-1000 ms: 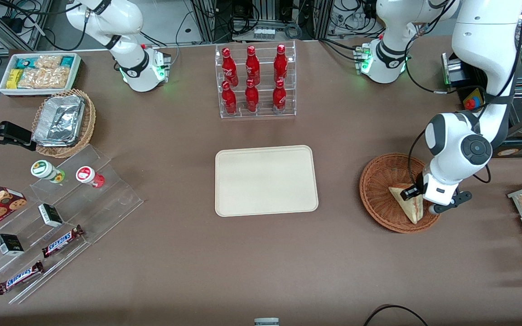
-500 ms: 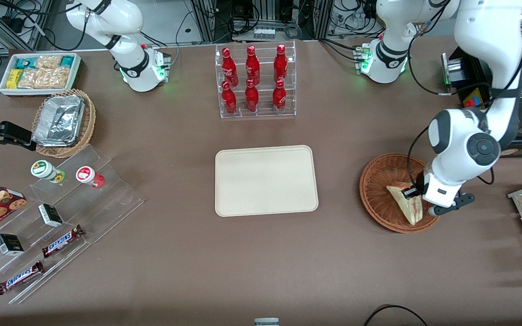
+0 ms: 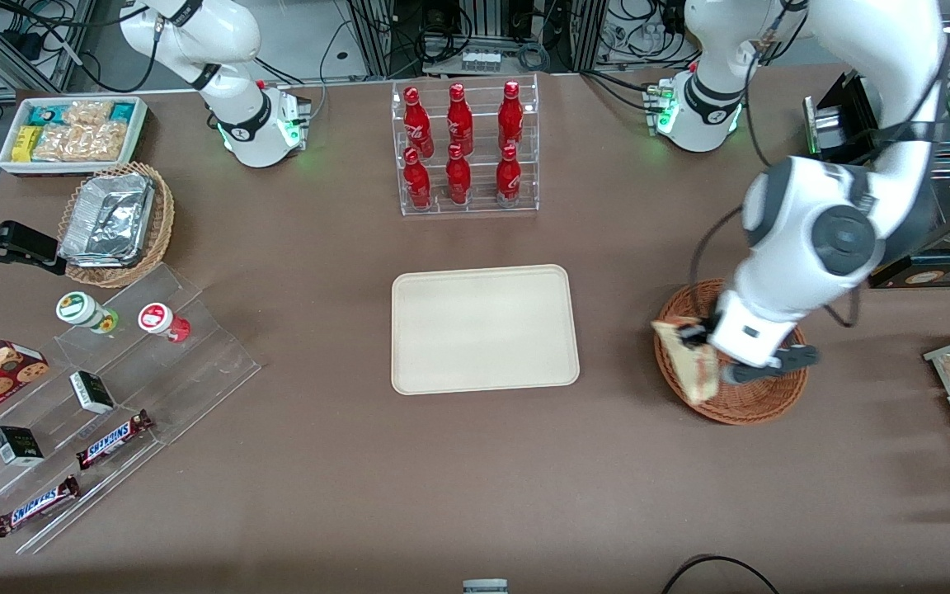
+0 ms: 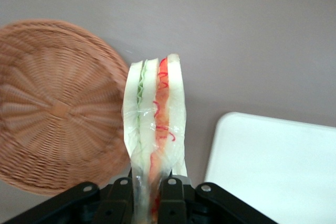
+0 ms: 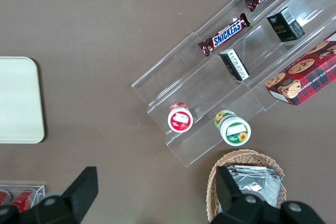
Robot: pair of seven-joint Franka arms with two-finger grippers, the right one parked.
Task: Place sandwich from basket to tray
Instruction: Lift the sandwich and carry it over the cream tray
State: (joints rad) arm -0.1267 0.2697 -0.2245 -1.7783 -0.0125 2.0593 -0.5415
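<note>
With the left gripper (image 3: 699, 340) clamped on the sandwich (image 3: 689, 363), lifted over the wicker basket's (image 3: 751, 404) tray-side rim, your target tray (image 3: 483, 328) lies at nine o'clock in the front view.

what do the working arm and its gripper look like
The working arm has glossy white rounded shells with dark grey round joint caps and a black cable looping alongside. Its gripper has a white body and black fingers.
</note>
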